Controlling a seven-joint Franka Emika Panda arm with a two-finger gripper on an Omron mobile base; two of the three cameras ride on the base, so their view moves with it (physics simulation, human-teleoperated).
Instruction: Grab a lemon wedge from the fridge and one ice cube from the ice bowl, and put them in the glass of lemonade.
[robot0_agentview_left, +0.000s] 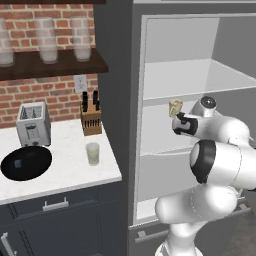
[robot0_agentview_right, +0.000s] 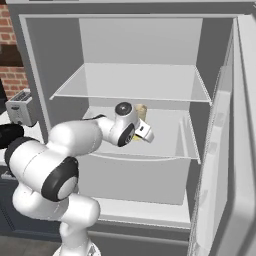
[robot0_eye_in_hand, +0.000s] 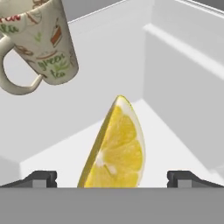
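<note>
Left base view. Fridge (robot0_agentview_left: 120, 125): tall, dark grey, door open, pale shelves exposed. Arm reaches in at the middle shelf; a cream mug (robot0_agentview_left: 175, 107) stands just beyond the wrist. Counter (robot0_agentview_left: 65, 165), white, to the fridge's left, bears: ice bowl (robot0_agentview_left: 26, 163), wide and black, with one ice cube (robot0_agentview_left: 18, 163) inside; glass of lemonade (robot0_agentview_left: 93, 153), upright, between bowl and fridge; toaster (robot0_agentview_left: 33, 123) behind the bowl; knife block (robot0_agentview_left: 91, 119) against the brick wall. Three frosted glasses (robot0_agentview_left: 48, 40) on the dark shelf above.

Right base view. Fridge door (robot0_agentview_right: 230, 150) swung open at right. Hand sits over the middle shelf (robot0_agentview_right: 170, 135), mug behind it. A sliver of yellow shows under the hand.

Hand view. Lemon wedge (robot0_eye_in_hand: 116, 146): yellow, standing on edge on the white shelf floor, centred between the two dark fingertips (robot0_eye_in_hand: 40, 178). Gripper (robot0_eye_in_hand: 112, 179): jaws spread wide, each tip well clear of the wedge, nothing held. Mug, printed, handle toward the left, in the upper left, apart from the wedge.
</note>
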